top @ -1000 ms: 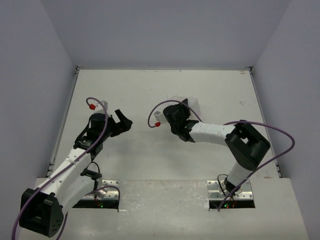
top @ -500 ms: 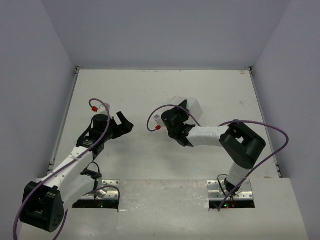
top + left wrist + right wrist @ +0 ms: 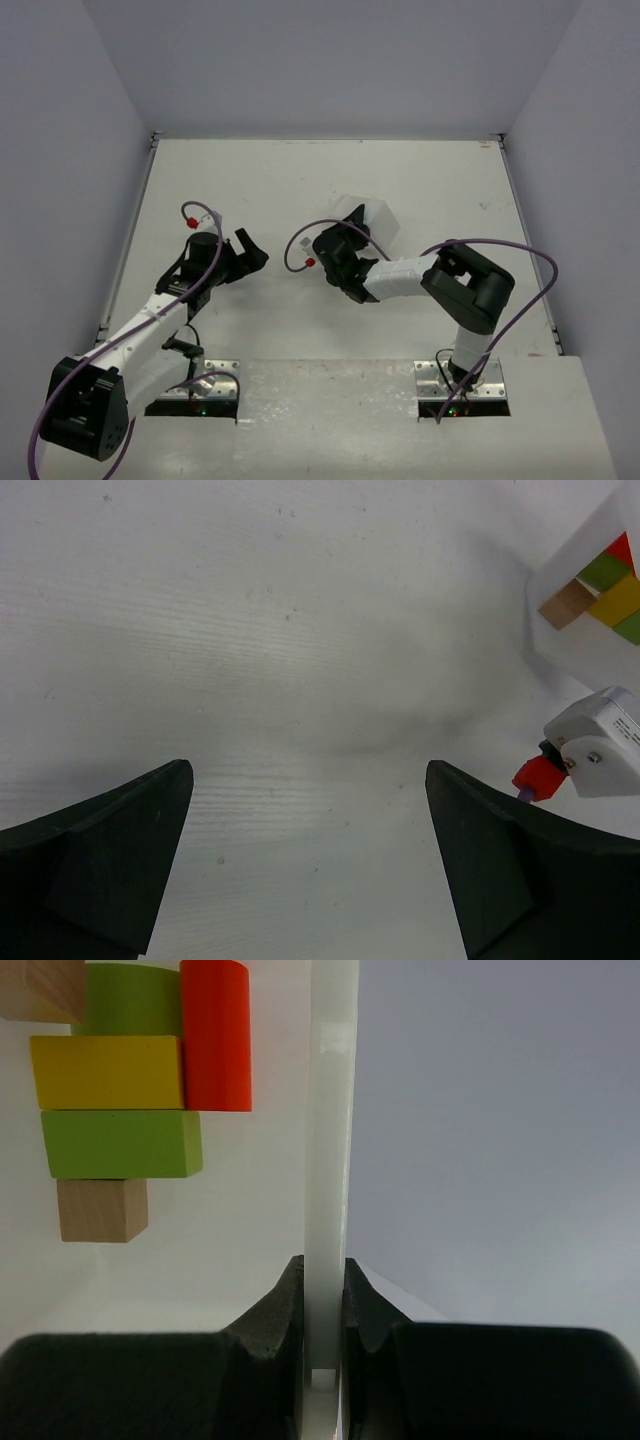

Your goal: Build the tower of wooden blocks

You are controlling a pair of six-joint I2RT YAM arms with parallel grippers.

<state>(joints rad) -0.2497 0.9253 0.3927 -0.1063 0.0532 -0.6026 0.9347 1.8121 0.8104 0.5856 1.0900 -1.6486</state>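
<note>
Several wood blocks lie packed together inside a white square tray: a red-orange one, a yellow one, two lime green ones and two tan ones. No stacked tower shows. My right gripper is shut on the tray's side wall; in the top view the gripper sits at the tray's near left edge. My left gripper is open and empty over bare table, left of the tray. The left wrist view shows the tray and blocks at top right.
The right wrist's white camera housing with a red plug is close to my left gripper's right finger. Grey walls enclose the table on three sides. Purple cables loop over both arms.
My right gripper has carried the tray left, toward the table's middle and the left arm. My left gripper has come down slightly.
</note>
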